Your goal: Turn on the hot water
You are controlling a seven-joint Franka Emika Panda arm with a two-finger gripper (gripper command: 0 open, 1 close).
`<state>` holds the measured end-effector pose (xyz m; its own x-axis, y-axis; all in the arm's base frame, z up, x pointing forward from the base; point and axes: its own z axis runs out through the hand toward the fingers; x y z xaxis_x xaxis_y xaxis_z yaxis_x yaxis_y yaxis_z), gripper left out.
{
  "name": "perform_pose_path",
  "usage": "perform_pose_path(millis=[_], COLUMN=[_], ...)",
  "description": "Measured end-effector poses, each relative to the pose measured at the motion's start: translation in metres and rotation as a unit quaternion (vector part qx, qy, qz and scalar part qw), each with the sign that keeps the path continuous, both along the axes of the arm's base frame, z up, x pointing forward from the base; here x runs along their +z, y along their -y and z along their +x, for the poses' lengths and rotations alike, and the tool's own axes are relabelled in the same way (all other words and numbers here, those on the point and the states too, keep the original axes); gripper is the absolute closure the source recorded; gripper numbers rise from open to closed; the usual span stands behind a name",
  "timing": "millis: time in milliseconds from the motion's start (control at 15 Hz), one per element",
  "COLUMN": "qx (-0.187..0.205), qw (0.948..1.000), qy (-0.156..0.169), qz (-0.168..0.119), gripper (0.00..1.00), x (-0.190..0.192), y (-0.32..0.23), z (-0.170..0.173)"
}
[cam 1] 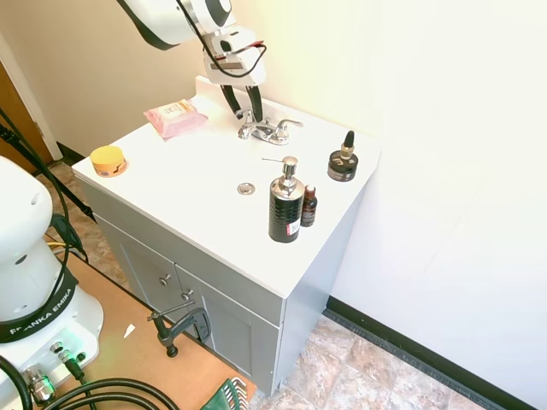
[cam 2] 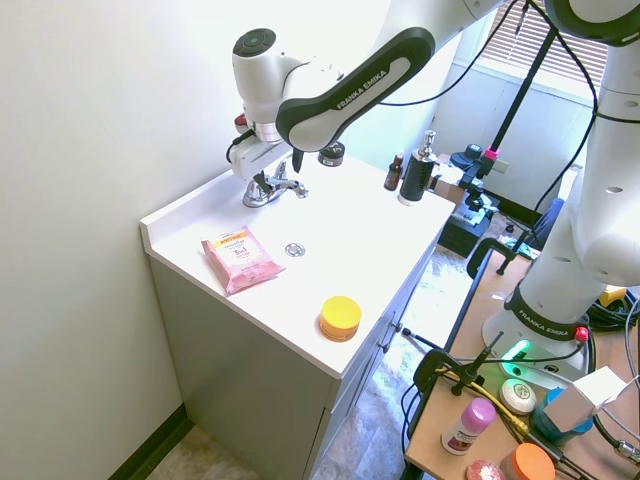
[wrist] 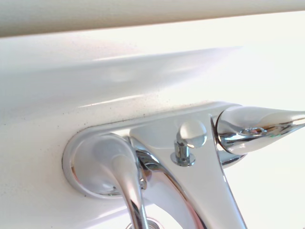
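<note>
Faucet [wrist: 190,162]: polished chrome metal, mirror-glossy, smooth. Counter [cam 1: 197,184]: white, smooth, slight sheen; wipes pack [cam 1: 174,118] is pink glossy plastic film. Soap bottle [cam 1: 285,209]: glossy black body, shiny metallic pump; tub [cam 1: 108,160] of matt yellow plastic.
</note>
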<state>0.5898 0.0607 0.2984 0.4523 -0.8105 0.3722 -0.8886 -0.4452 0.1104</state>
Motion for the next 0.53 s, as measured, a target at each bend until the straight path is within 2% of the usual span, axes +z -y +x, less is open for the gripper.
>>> perform_pose_path(millis=[133,333,533], qx=[0.004,0.03,0.019], qw=[0.9999,0.9972,0.9946], qy=[-0.004,-0.022,-0.029], qz=[0.013,0.064,0.098], gripper=[0.0,0.0,0.0], x=[0.004,0.028,0.048], y=[-0.002,-0.003,0.014], z=[-0.001,-0.02,-0.052])
